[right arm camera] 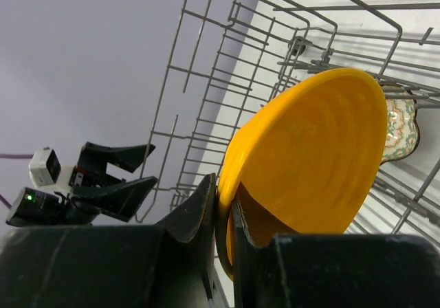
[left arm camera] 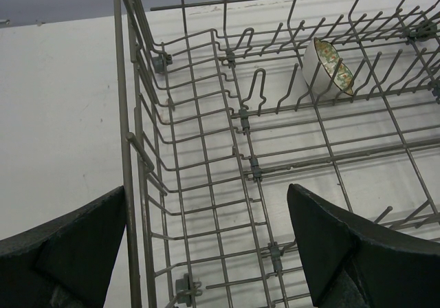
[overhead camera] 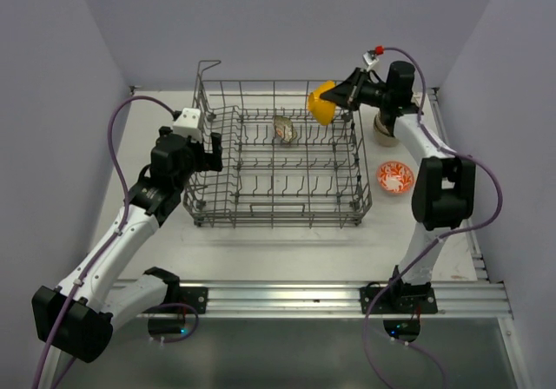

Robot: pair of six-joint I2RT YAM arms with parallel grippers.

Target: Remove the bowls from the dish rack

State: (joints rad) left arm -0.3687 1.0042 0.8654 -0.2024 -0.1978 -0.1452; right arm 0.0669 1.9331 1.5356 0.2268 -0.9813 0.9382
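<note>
Four bowls show in all, with one dish rack [overhead camera: 261, 208] and two grippers. At the far left the left gripper [overhead camera: 213, 152] stands wide open with nothing in it, against the rack's left wall. Its wrist view alone shows the left gripper [left arm camera: 206, 253] straddling that wall, one finger outside the wire and one inside. In the rack's far half a green-patterned bowl [overhead camera: 285, 129] stands on edge among the tines, well apart from both grippers; the left wrist view shows this bowl [left arm camera: 328, 67] leaning.

Further right, over the rack's far right corner, the right gripper [overhead camera: 340, 98] is clamped on the yellow bowl [overhead camera: 321, 104], lifted above the wires. The right wrist view adds the detail: the fingers [right arm camera: 203, 208] pinch the yellow bowl's [right arm camera: 309, 157] rim. On the table [overhead camera: 287, 250] right of the rack — seen only from above — lie an orange-red patterned bowl [overhead camera: 394, 177] and a beige bowl [overhead camera: 383, 133], partly hidden behind the right arm.
</note>
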